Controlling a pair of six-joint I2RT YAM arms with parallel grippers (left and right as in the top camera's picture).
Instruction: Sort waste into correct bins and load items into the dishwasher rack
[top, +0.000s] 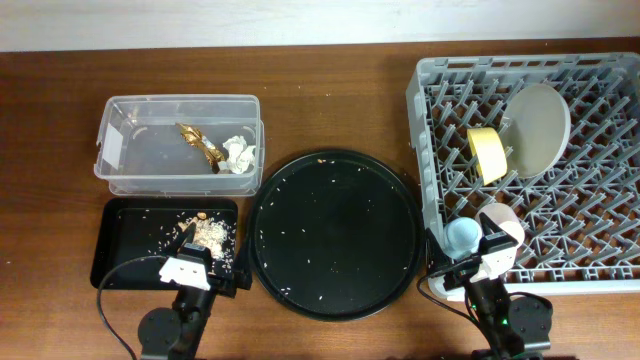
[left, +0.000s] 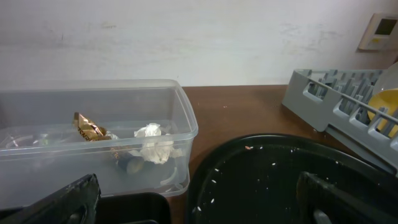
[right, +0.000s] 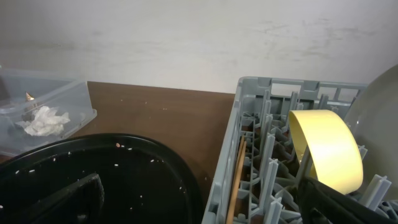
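The pink cup (top: 505, 222) is half hidden behind the right gripper (top: 482, 260), beside the blue cup (top: 462, 236) in the near corner of the dishwasher rack (top: 580, 285). Both arms crouch low at the near side, the left gripper (top: 190, 263) over the black tray (top: 125, 235) holding food scraps (top: 208, 232). Each gripper's fingers are spread wide and empty.

Lab-like room — wooden table (top: 330, 80), bare white wall (left: 186, 37), wall control panel (left: 380, 28).
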